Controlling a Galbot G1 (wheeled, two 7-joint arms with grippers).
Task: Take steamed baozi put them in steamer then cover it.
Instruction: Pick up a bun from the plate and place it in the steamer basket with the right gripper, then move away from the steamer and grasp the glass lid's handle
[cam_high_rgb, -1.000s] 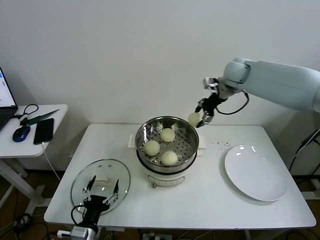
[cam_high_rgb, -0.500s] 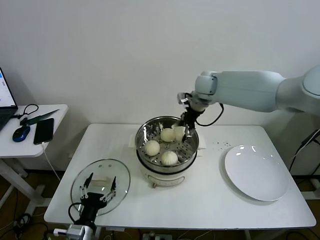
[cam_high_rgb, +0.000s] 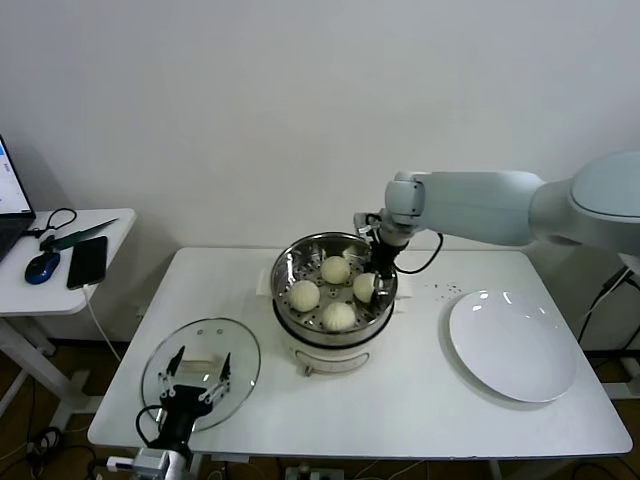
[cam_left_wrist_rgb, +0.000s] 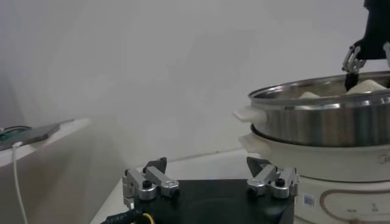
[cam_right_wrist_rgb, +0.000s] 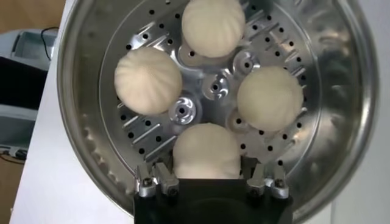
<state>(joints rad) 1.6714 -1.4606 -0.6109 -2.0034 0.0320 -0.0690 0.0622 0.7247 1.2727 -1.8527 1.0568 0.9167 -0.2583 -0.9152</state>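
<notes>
The steamer stands mid-table, its steel pot holding several cream baozi on the perforated tray. My right gripper reaches down inside the pot at its right side. Its fingers flank one baozi that rests on the tray, with thin gaps on either side, so the gripper is open. The other baozi lie beside it. The glass cover lies flat at the table's front left. My left gripper hovers open well above it.
A bare white plate sits at the right of the table. A side table to the left carries a phone and a mouse. The steamer's white base rises close beside the left gripper.
My right gripper carried a baozi from behind the pot's right rim down into the steamer, set it on the tray and loosened its fingers. The left arm barely moved.
</notes>
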